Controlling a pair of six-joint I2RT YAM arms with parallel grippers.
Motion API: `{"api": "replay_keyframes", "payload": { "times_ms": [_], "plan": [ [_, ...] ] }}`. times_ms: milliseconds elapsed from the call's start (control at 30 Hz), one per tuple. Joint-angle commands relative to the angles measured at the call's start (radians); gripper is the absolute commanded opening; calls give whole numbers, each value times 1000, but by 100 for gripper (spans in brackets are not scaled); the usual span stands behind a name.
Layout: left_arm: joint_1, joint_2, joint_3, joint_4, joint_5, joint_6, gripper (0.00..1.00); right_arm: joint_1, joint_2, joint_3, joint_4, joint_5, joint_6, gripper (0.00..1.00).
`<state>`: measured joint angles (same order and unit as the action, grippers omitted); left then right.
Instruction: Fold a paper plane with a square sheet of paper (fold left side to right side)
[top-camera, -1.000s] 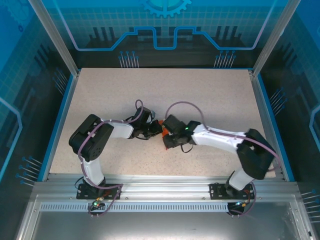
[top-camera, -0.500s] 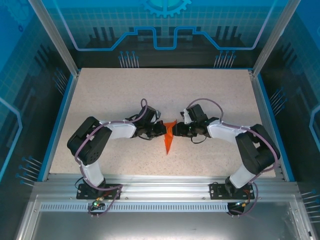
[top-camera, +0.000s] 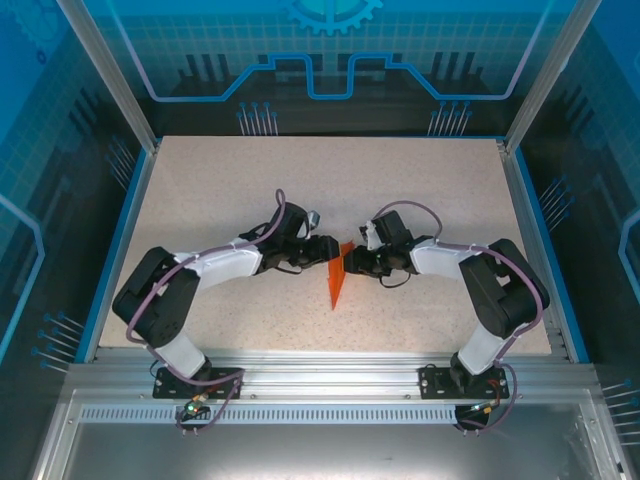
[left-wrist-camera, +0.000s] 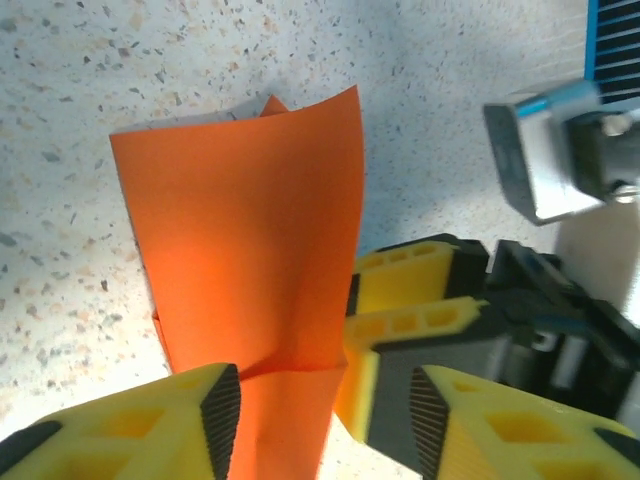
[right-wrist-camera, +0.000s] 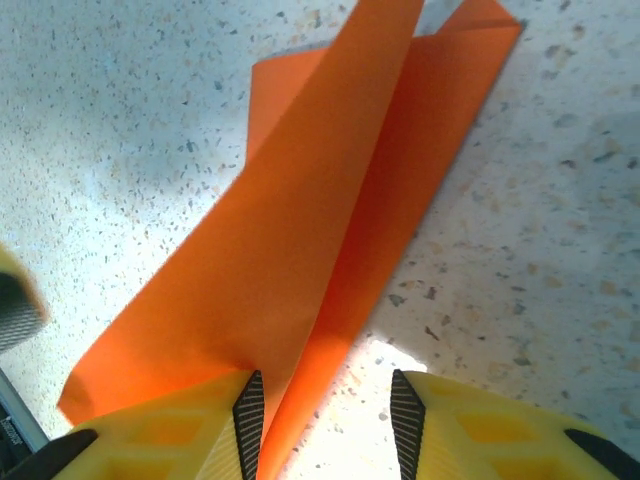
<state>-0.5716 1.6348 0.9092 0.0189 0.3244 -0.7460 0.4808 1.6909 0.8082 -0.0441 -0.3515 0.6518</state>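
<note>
The paper plane (top-camera: 338, 278) is seen mid-table (top-camera: 430, 190), its long axis laid from 12 to 6 o'clock, with the point aimed at 6 o'clock. Its wide end is flanked at 9 o'clock by the left gripper (left-wrist-camera: 320, 400) and at 3 o'clock by the right gripper (right-wrist-camera: 322, 400). Both are held apart, unclamped.

No legible text or markings anywhere

The table (top-camera: 200, 200) has a pale, speckled top with a blue rim. The orange paper plane (top-camera: 337, 282) lies on it near the middle, its sharp tip pointing to the near edge. One flap sticks up.
</note>
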Motion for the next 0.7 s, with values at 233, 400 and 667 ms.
{"api": "replay_keyframes", "payload": {
  "times_ms": [233, 400, 667],
  "plan": [
    [-120, -140, -82, -1, -29, 131, 58, -56, -41, -47, -8, -28, -2, 41],
    [-226, -102, -45, -134, -149, 176, 58, -56, -43, -41, -14, -31, -1, 41],
    [-369, 9, 116, -368, -440, 226, 59, -56, -37, -39, -16, -29, 2, 41]
  ]
}}
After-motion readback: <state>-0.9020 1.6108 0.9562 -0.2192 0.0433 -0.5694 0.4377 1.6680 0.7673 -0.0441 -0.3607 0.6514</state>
